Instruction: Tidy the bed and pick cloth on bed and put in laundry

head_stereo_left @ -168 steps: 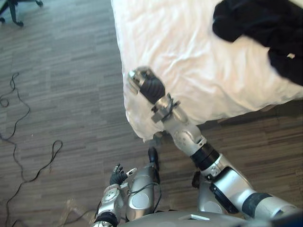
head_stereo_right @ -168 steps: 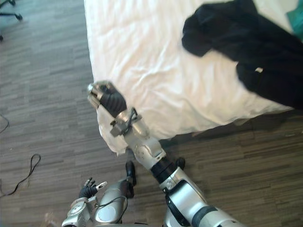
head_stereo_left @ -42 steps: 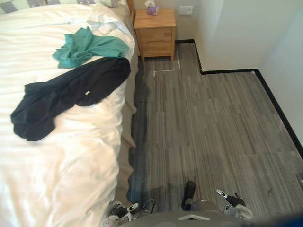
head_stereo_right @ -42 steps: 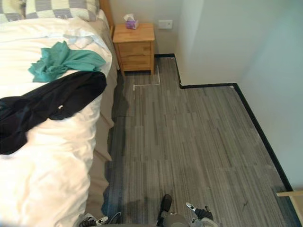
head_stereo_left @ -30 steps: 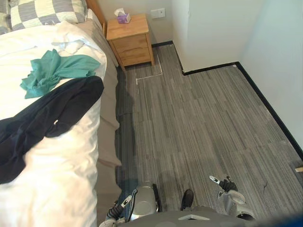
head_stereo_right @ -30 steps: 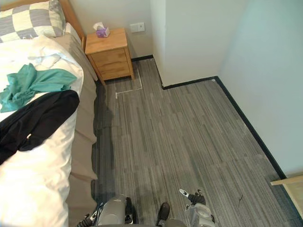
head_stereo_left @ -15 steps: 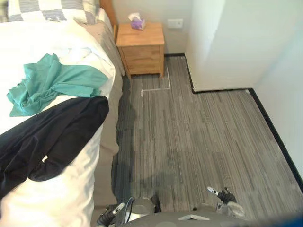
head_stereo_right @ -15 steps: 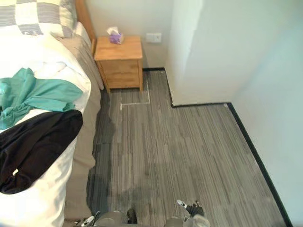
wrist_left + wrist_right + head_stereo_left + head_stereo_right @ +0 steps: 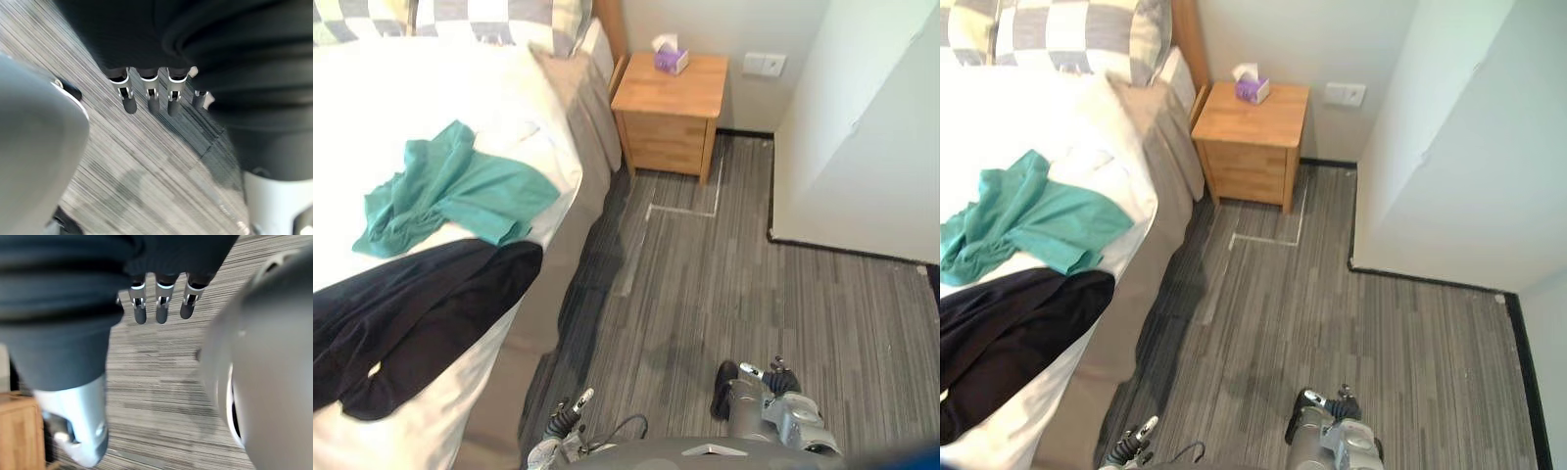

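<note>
A teal cloth (image 9: 450,191) lies crumpled on the white bed (image 9: 372,108), near its right edge. Just below it a black cloth (image 9: 411,318) sprawls across the duvet, reaching the same edge. Both hands hang low beside me over the floor, the left one close to the bed. My left hand (image 9: 563,423) is open, and its straight fingers (image 9: 149,95) hold nothing above the grey planks. My right hand (image 9: 766,379) is also open and empty, with its fingers (image 9: 161,308) straight over the floor.
Checkered pillows (image 9: 494,20) sit at the head of the bed. A wooden nightstand (image 9: 668,116) with a purple tissue box (image 9: 668,59) stands beside it. A white wall corner (image 9: 862,147) juts in on the right. Grey plank floor (image 9: 724,294) runs between bed and wall.
The whole view has shifted toward the head of the bed, so the camera moved. The nightstand and pillows now sit nearer. Both hands stay low and open.
</note>
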Tool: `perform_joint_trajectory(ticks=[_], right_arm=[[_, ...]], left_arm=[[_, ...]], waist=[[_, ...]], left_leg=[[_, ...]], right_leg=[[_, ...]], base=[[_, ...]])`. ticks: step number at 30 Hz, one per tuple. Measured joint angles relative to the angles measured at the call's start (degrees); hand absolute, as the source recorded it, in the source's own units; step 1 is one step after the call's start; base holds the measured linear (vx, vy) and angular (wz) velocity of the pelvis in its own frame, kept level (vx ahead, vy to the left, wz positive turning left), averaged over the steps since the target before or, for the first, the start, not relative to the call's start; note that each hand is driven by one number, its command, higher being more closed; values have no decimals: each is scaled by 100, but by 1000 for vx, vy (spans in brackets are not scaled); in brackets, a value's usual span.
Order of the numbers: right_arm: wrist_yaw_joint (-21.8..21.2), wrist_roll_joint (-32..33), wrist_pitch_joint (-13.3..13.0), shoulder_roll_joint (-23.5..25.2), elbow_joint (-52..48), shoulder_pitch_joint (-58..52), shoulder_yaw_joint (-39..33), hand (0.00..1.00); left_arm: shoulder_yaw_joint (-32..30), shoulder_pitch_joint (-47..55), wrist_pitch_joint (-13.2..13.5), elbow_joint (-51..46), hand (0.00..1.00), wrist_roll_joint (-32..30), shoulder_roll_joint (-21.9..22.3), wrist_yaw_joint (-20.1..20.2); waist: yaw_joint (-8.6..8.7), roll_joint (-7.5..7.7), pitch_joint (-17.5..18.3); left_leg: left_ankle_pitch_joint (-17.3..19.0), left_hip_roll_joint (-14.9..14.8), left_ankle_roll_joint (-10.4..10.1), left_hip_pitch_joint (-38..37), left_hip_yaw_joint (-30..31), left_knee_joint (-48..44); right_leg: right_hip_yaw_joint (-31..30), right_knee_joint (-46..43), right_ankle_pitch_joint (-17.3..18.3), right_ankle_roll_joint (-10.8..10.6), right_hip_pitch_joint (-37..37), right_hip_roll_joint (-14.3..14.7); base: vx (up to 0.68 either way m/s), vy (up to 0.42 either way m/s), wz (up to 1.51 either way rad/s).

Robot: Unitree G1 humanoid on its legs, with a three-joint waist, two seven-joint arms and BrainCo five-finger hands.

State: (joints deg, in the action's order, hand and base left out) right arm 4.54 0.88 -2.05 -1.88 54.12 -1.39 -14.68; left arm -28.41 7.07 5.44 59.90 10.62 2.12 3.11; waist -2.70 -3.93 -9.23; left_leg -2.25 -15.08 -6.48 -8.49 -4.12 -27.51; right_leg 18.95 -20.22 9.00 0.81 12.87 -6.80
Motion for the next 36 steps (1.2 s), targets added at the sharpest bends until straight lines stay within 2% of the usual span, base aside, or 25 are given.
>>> perform_joint_trajectory(ticks=[1, 3, 5, 7, 10, 11, 12, 13, 15, 16, 17, 19, 20, 21, 22, 24, 26, 28, 29, 30, 31, 33, 34, 35, 36], right_arm=[[24, 3, 18, 47, -85, -126, 85, 0], [68, 15, 45, 75, -91, -191, 88, 0], [81, 16, 52, 113, -85, -271, 85, 0], [83, 16, 96, 114, -32, -302, -8, 0], [82, 17, 130, 111, 88, -280, -120, 0], [84, 14, 132, 109, 135, -278, -229, 0], [90, 12, 134, 89, 203, -261, -300, 0], [97, 11, 156, 132, 372, -225, -324, 0], [92, 9, 155, 226, 473, -172, -372, 0], [64, -1, 164, 238, 571, -172, -410, 0], [48, 0, 169, 244, 694, -175, -527, 0], [43, 12, 156, 231, 634, -255, -717, 0], [33, 2, 151, 178, 624, -249, -701, 0], [22, 2, 155, 113, 571, -272, -689, 0], [14, 1, 152, 55, 566, -294, -691, 0], [11, 3, 117, -12, 518, -289, -688, 0], [16, 2, 107, -80, 520, -284, -682, 0], [31, 0, 118, -81, 540, -290, -606, 0], [40, -1, 124, 41, 544, -372, -540, 0], [55, 3, 160, -97, 592, -399, -617, 0], [84, 3, 164, -131, 560, -391, -610, 0], [116, 8, 154, -173, 336, -393, -471, 0], [119, 10, 155, -175, 306, -401, -430, 0], [124, 12, 149, -174, 311, -405, -281, 0], [122, 14, 141, -138, 309, -376, -64, 0]], left_arm=[[-83, 82, -20, -10, 0, 3, 14, -80], [-77, 170, -80, -12, 0, 6, 16, -106], [-83, 220, -120, -21, 0, 79, -6, -111], [-72, 204, -120, -41, 0, 135, 13, -118], [122, 194, -123, -72, 0, 175, -49, -136], [186, 176, -124, -73, 0, 171, -79, -167], [197, 157, -127, -63, 0, 171, -105, -182], [270, 204, -128, -46, 0, 168, -224, -203], [454, 84, -129, -23, 0, 132, -380, -222], [476, 87, -143, -8, 0, 108, -424, -217], [511, 86, -162, -6, 0, 108, -462, -215], [779, 86, -163, -5, 0, 105, -527, -220], [935, 63, -174, 4, 0, 94, -596, -222], [1036, 32, -191, 15, 0, 54, -641, -223], [1036, 3, -202, 23, 0, 12, -635, -223], [1047, -48, -218, 107, 0, -8, -621, -232], [1047, -94, -222, 112, 0, -1, -592, -242], [1036, -138, -203, 110, 0, 5, -549, -293], [964, -151, -178, 72, 0, 16, -551, -312], [741, -289, -160, 130, 0, 45, -344, -361], [604, -285, -136, 77, 0, 118, -249, -355], [261, -294, -103, -19, 0, 122, 60, -371], [179, -292, -101, -18, 0, 115, 80, -369], [30, -288, -100, -16, 0, 113, 114, -360], [-124, -292, -102, -17, 0, 106, 127, -360]], waist=[[-51, 32, -38], [-155, 30, -64], [-201, 112, -74], [-244, 131, -80], [-301, 159, -67], [-301, 190, -49], [-331, 253, -62], [-355, 478, 63], [-223, 548, 93], [-215, 549, 103], [-164, 528, 117], [-46, 491, 88], [30, 530, 89], [50, 558, 92], [58, 518, 68], [143, 428, 14], [196, 368, -18], [209, 402, -22], [197, 638, -19], [132, 491, -96], [16, 444, -69], [24, 259, -79], [20, 254, -78], [10, 292, -76], [-9, 345, -27]], left_leg=[[-514, -221, 38, 588, 212, -1332], [-12, -402, -3, 1330, 138, -2745], [553, -355, 40, 1968, -252, -2997], [973, -271, 122, 2372, -682, -2567], [1117, 128, 156, 2446, -1396, -371], [820, 396, 248, 2402, -1796, 772], [226, 558, 534, 2303, -2139, 1307], [242, 823, 823, 2145, -2528, 1472], [683, 612, 945, 2240, -3239, 882], [859, 610, 1141, 2136, -3317, 783], [1055, 764, 1157, 1783, -3189, 976], [1081, 948, 1167, 1270, -2776, 1406], [1104, 1038, 1156, 1044, -2528, 1573], [1107, 1136, 1152, 719, -2219, 1752], [1119, 1147, 1131, 426, -1943, 1888], [1116, 1053, 1123, 57, -1510, 2023], [1110, 912, 1112, -51, -1097, 2021], [1118, 835, 824, -40, -712, 2043], [1254, 970, 527, -22, -626, 2085], [1381, 737, 253, -69, -575, 2199], [1336, 701, 211, 1, -645, 2185], [1229, 602, 230, 229, -665, 2040], [1230, 557, 228, 201, -549, 2076], [1218, 506, 201, 135, -345, 2179], [1153, 516, 116, 138, -148, 2238]], right_leg=[[14, 240, 91, 94, -378, 214], [-28, 497, 237, 211, -820, 426], [-92, 917, 263, 220, -1317, 479], [-184, 1205, 284, 136, -1639, 467], [-284, 1486, 360, -63, -2030, 318], [-275, 1556, 424, -224, -2151, 182], [-294, 1588, 506, -367, -2256, 48], [-346, 1732, 482, -459, -2357, -184], [-226, 1845, 107, -425, -2552, -234], [-268, 1553, 55, -525, -2561, -242], [-247, 573, -3, -751, -2427, -334], [-484, -1689, -578, -1382, -1651, -600], [-579, -2618, -501, -1382, -1341, -672], [-474, -3342, -332, -1129, -1032, -844], [-251, -3552, -146, -810, -867, -959], [-82, -3242, 242, -601, -605, -928], [-239, -2416, 405, -624, -328, -742], [-828, -862, 238, -726, -252, -459], [-1474, 367, -476, -719, -355, -463], [-1339, 255, -523, -578, -372, -348], [-1271, 303, -434, -579, -404, -348], [-1246, -185, -165, -650, -476, -219], [-1378, -376, -102, -688, -478, -182], [-1548, -570, 20, -558, -545, -118], [-1476, -572, 192, -561, -659, -158]], base=[[285, -240, -19], [265, -196, -29], [317, -140, -25], [331, -56, -27], [426, 58, -24], [536, 122, -11], [677, 138, -19], [570, 95, -15], [649, 102, 24], [730, 216, 61], [492, 195, 73], [523, 134, 113], [660, 10, 148], [636, -76, 158], [513, -81, 137], [404, -219, 152], [351, -338, 155], [198, -393, 149], [215, -474, 168], [200, -418, 144], [175, -337, 107], [134, -260, 116], [122, -194, 127], [109, -189, 111], [88, -142, 96]])
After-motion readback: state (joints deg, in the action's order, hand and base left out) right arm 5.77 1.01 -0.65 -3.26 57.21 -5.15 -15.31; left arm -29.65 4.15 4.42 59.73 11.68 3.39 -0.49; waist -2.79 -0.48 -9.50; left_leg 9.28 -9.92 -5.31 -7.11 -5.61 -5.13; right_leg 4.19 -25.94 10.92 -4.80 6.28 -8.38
